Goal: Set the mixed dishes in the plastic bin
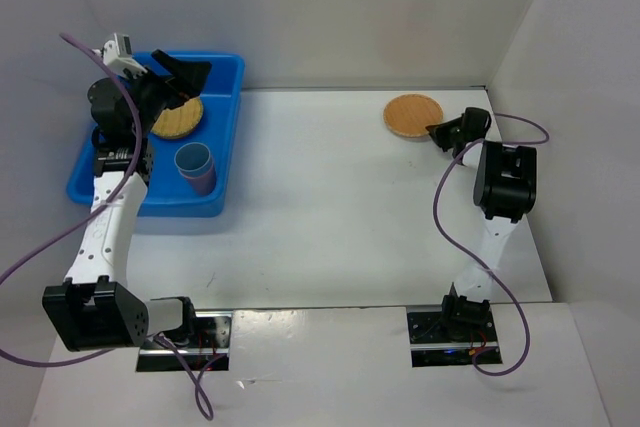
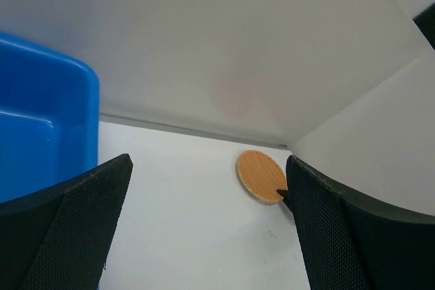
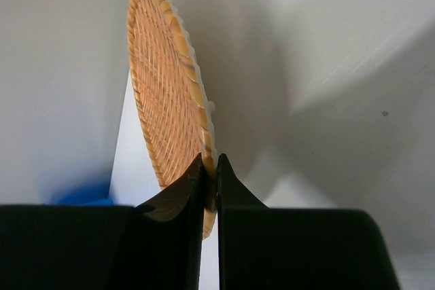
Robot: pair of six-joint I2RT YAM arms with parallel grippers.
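Observation:
The blue plastic bin (image 1: 228,137) stands at the far left. It holds a tan bamboo disc (image 1: 178,119) and a blue cup (image 1: 192,160) stacked with a pink cup (image 1: 204,186). My left gripper (image 1: 185,82) is open and empty above the bin's far end; its wrist view shows the bin's corner (image 2: 41,134) and the wide gap between its fingers (image 2: 209,162). My right gripper (image 1: 437,132) is shut on the near edge of a second bamboo disc (image 1: 412,114) at the far right. The right wrist view shows the fingertips (image 3: 209,162) pinching that disc's rim (image 3: 166,100). The plates are in view.
White walls enclose the table at the back and on both sides. The second disc (image 2: 258,174) lies close to the back right corner. Purple cables hang beside both arms.

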